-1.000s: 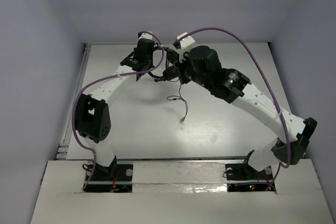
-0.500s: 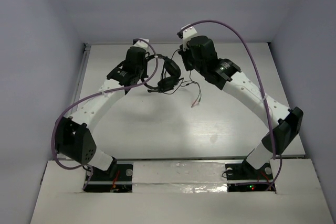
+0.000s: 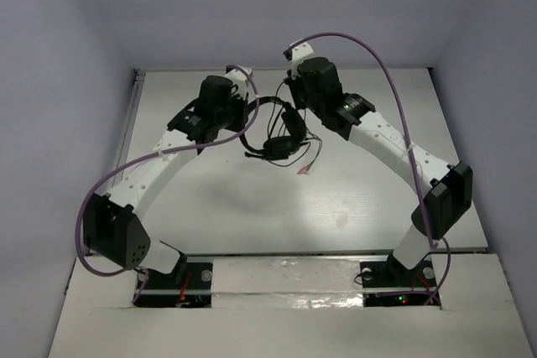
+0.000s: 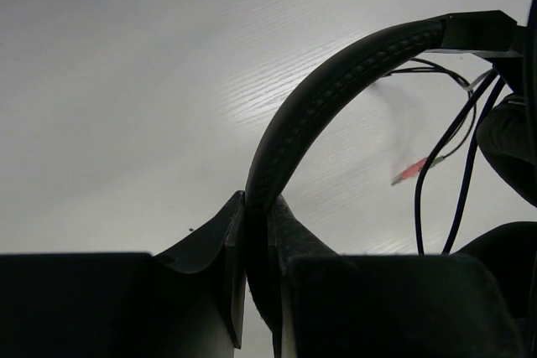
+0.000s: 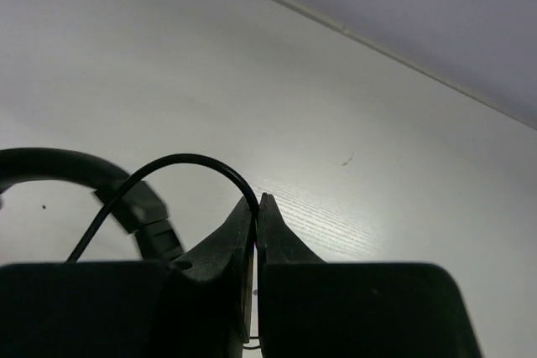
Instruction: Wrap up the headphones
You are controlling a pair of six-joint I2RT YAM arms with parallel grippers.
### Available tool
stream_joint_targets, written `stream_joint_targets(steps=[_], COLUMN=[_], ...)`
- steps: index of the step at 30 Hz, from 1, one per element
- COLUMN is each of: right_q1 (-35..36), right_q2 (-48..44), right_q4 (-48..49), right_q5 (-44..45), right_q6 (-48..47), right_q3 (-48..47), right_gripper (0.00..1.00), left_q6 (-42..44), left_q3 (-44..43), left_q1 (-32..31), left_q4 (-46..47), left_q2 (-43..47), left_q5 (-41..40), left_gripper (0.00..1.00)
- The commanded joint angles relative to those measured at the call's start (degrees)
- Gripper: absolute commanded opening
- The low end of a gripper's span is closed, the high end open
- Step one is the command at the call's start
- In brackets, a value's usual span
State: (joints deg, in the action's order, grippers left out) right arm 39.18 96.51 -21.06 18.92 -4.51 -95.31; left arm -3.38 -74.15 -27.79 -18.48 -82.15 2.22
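The left gripper (image 4: 256, 215) was clamped on the headband (image 4: 336, 90) of the headphones (image 3: 277, 147), which hung in the air just beyond its fingertips. The right gripper (image 5: 256, 211) was pinched shut on the cable (image 5: 180, 159), which arched up from its tips. Below both, the plug (image 3: 304, 171) dangled loose above the table (image 3: 252, 207). No turns of cable showed on the headband, so the wrapping seemed barely begun.

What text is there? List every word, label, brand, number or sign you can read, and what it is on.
None: no word, label, brand, number or sign can be read on the headphones, the arms or the table in any view.
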Motion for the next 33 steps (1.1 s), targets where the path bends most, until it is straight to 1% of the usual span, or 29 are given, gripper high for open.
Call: stream_joint_targets(steps=[1,3,6,8,12,14,15,17,18,20,21,22,26,27,28,29,31,33], right_q1=[-1.6,-3.1,-4.6,-4.6,-5.8,-6.7,-7.4,-9.9,-10.6,-12.4,-12.4,-12.9,-12.9,-12.9,-13.6,-13.6,-14.2,-14.2], right_q2=[-3.2,-4.1,-5.9,-7.0,-7.7,-8.9,-9.1,-9.5,-9.7,-9.6,-9.1,-8.6,-5.6,-5.0,-3.9,-3.4,-2.5,-1.0], right_q4=[7.3,8.9,11.2,12.4,16.1,18.3,19.6,22.9,24.2,28.6,30.1,32.6,36.6,37.7,40.5,41.9,46.5,47.8], right_q5=[0.5,0.0,-2.5,-4.6,-7.2,-11.5,-12.9,-20.0,-22.6,-30.1,-33.0,-36.8,-39.9,-40.3,-41.0,-41.5,-43.2,-44.3], right_q6=[1.7,2.8,4.4,7.4,10.1,12.1,12.8,14.5,15.1,16.5,16.9,17.1,18.5,18.9,20.1,20.5,21.4,21.8], right_q3=[3.1,5.9,9.4,11.0,14.4,17.1,18.0,20.2,21.0,23.5,24.2,24.8,26.7,28.0,29.6,29.7,31.5,31.3], right_gripper=[0.0,0.0,0.0,0.0,0.0,0.01,0.02,0.13,0.16,0.25,0.32,0.36,0.38,0.38,0.38,0.38,0.39,0.42], left_q6=[-0.8,-1.5,-2.0,-2.2,-2.9,-3.5,-3.8,-4.4,-4.6,-5.2,-5.3,-5.6,-6.8,-7.2,-7.7,-8.2,-8.8,-9.2], left_q3=[-0.6,-0.6,-0.7,-1.3,-2.0,-2.2,-2.5,-2.9,-3.9,-5.2,-6.6,-7.2,-11.3,-13.7,-16.3,-16.3,-19.8,-22.9], left_q1=[-0.2,-0.2,1.1,1.6,2.2,2.8,3.4,4.1,4.1,4.1,4.1,4.1,4.6,4.6,5.2,5.2,5.2,5.7], left_q4=[2.7,2.8,3.5,3.4,3.6,3.8,4.2,4.4,4.0,3.6,3.0,2.8,1.1,-0.1,-0.7,-1.2,-2.6,-4.0], left_q2=[4.8,5.0,5.7,6.0,6.8,7.4,7.7,8.8,9.0,9.5,9.6,9.7,9.6,9.4,8.9,8.7,8.1,7.8], left_q5=[5.3,5.2,7.3,8.5,10.8,11.9,13.8,15.5,16.7,17.3,17.8,17.7,18.3,19.0,19.8,19.8,21.8,23.3], left_gripper=[0.0,0.0,0.0,0.0,0.0,0.0,0.0,0.0,0.0,0.0,0.0,0.0,0.0,0.0,0.0,0.0,0.0,0.0])
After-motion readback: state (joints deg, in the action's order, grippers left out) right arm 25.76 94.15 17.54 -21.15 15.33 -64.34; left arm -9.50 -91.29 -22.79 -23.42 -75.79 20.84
